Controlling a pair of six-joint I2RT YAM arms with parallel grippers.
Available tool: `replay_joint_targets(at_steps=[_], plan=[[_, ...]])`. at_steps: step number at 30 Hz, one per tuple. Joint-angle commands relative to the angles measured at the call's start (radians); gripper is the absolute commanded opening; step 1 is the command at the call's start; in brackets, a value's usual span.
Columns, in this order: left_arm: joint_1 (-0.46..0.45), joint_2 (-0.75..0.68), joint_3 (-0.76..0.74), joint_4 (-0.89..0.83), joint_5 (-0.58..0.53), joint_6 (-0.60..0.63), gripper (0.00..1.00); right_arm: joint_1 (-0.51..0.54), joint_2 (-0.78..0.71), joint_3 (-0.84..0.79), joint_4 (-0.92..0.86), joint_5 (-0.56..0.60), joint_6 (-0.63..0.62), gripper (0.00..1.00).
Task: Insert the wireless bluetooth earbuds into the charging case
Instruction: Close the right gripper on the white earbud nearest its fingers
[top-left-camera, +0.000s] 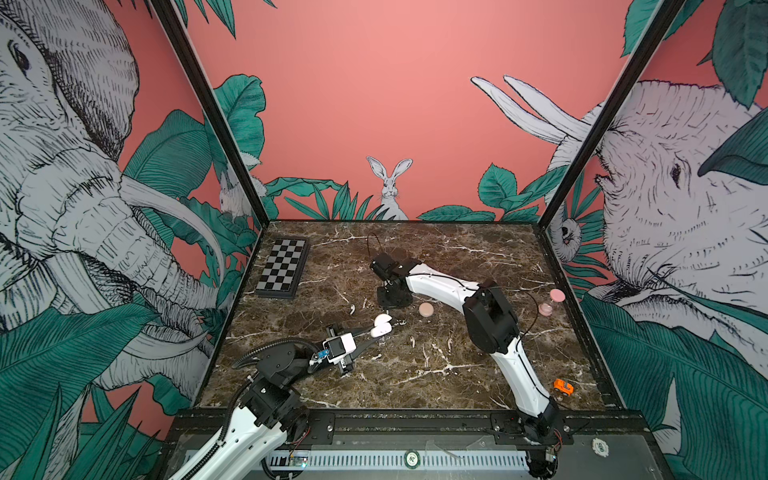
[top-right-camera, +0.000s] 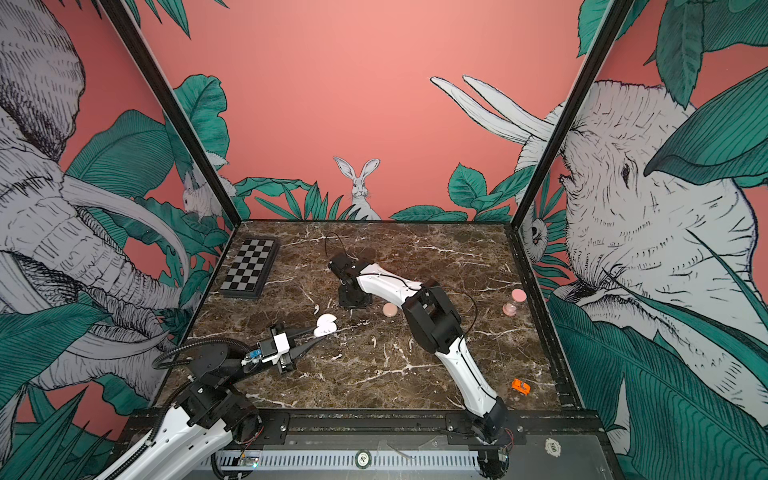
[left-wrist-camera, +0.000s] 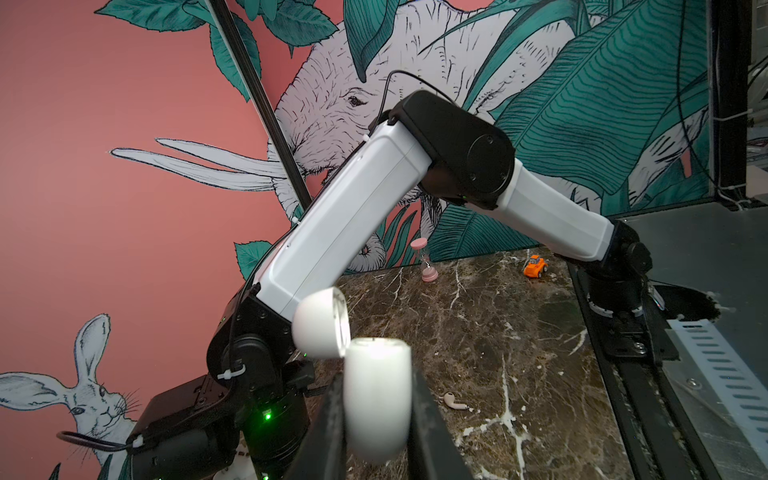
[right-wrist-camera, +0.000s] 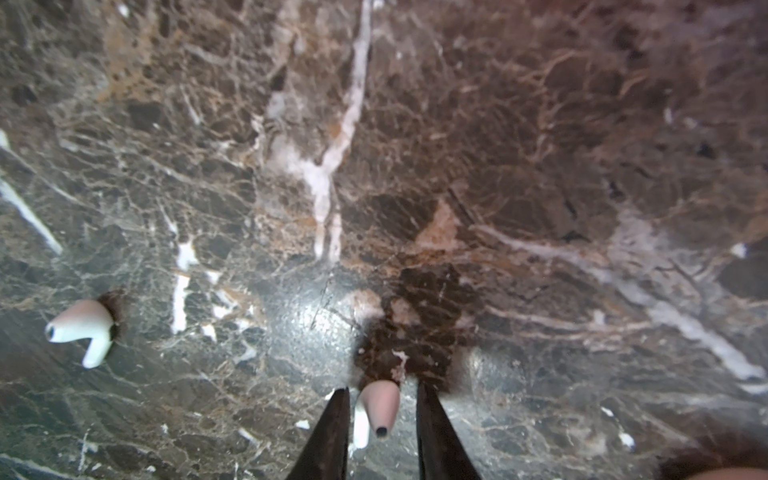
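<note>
Tabletop (top-left-camera: 415, 376): brown marble look, white veins, polished, throws glare. Case (left-wrist-camera: 376, 399): smooth white plastic, satin sheen. Earbuds (right-wrist-camera: 380, 409): white plastic, glossy. Arm shells (left-wrist-camera: 345, 220): smooth white plastic, with matt black joints. Toy car (top-left-camera: 563, 387): orange plastic. Hourglass (left-wrist-camera: 428, 259): pink ends, clear middle.

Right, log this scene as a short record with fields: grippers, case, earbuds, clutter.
left gripper: shut on the white oval plastic charging case
case lid: hinged open
right gripper: open, pointing down, straddling a tiny whitish plastic earbud on the brown marble tabletop, gaps showing
second whitish earbud: loose on the marble, apart from the right gripper
clutter: black-and-white chessboard, orange toy car, pink hourglass
</note>
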Motion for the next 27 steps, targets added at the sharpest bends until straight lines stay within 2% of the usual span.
replay_joint_targets(at_steps=[1,27], plan=[[-0.002,-0.006,0.021,0.010,-0.002,-0.002,0.00,0.008,0.020,0.023,-0.023,0.019,0.007,0.27],[-0.001,0.000,0.022,0.002,0.000,0.002,0.00,0.003,0.030,-0.007,0.005,0.001,0.045,0.23]])
